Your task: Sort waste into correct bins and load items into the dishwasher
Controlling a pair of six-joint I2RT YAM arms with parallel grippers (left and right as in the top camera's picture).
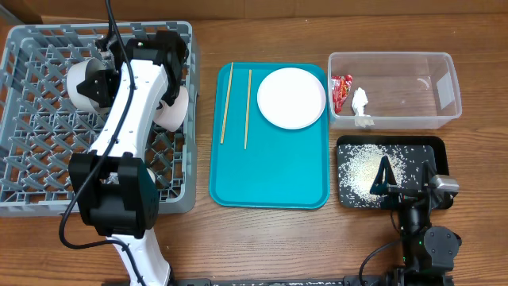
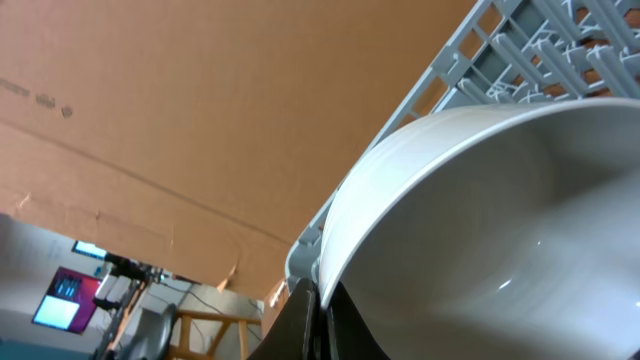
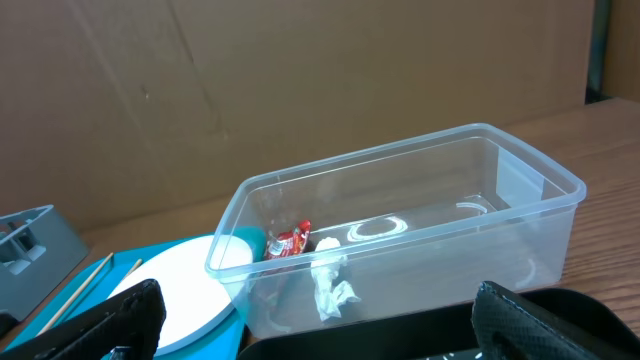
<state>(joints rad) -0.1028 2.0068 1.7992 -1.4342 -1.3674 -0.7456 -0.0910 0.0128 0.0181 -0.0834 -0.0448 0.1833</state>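
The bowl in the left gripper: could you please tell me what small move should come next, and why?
Probably ease the bowl down between the pegs of the dish rack before releasing: the left gripper is shut on its rim, holding it on edge over the rack.

**White shells on the left, black all over on the right**

The left arm (image 1: 131,103) is built of smooth, rounded white shells joined by chunky black joint housings. A thin black cable (image 1: 111,32) loops out behind its wrist and trails back along the links. The left fingers (image 2: 300,325) are dark and narrow. The right arm (image 1: 425,242) is black throughout, with a small silver block (image 1: 443,185) just behind the gripper. The right fingers (image 3: 105,322) are matte black and finely textured.
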